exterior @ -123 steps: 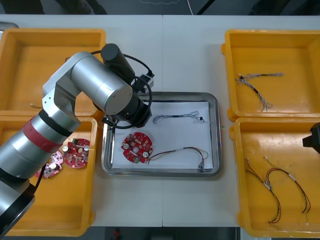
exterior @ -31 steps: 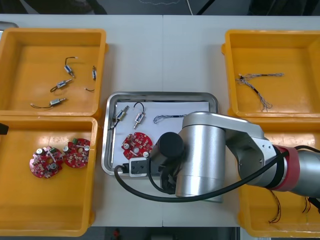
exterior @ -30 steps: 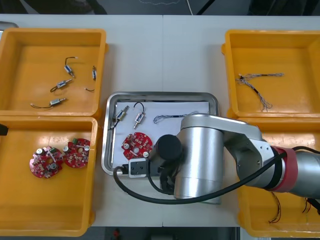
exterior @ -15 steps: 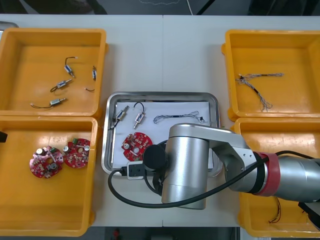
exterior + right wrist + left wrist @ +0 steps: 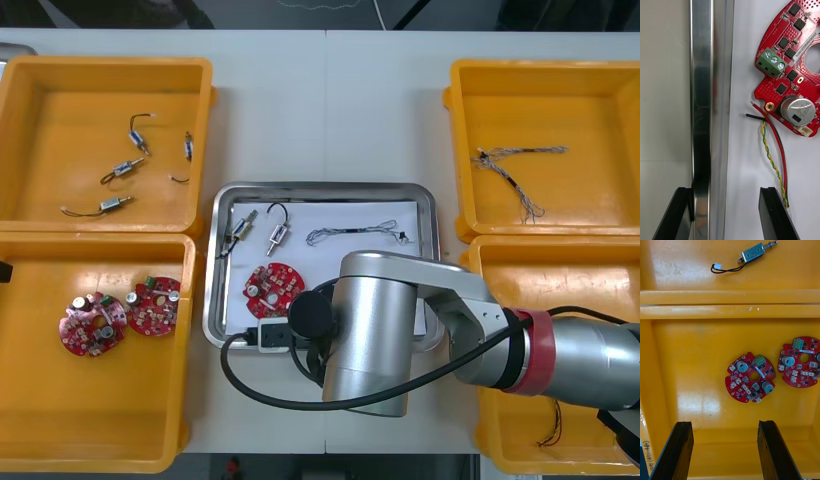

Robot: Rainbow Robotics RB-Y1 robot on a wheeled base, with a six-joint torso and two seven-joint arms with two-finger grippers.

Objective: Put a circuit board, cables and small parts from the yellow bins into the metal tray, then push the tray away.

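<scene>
While the right arm reached across the near edge of the metal tray, the right gripper hung with its fingers spread, straddling the tray's shiny rim. One finger stood outside over the counter, the other inside above the white lining. Just beside the inner finger lay one red and yellow cable, its end reaching the edge of one round red circuit board farther inside the tray.

From the front, the tray also held two small metal parts side by side near its far left corner. One twisted blue and white cable lay along its far side.

Four yellow bins flanked the tray, two on each side:
- Four loose metal parts lay in the far left bin.
- Two spare boards lay in the near left bin.
- Two tangled cables lay in the far right bin.
- The red wires in the near right bin were partly hidden by the arm and could not be counted.

The left gripper, also spread and holding nothing, hovered over the near left bin, the two spare boards ahead of its fingertips.
</scene>
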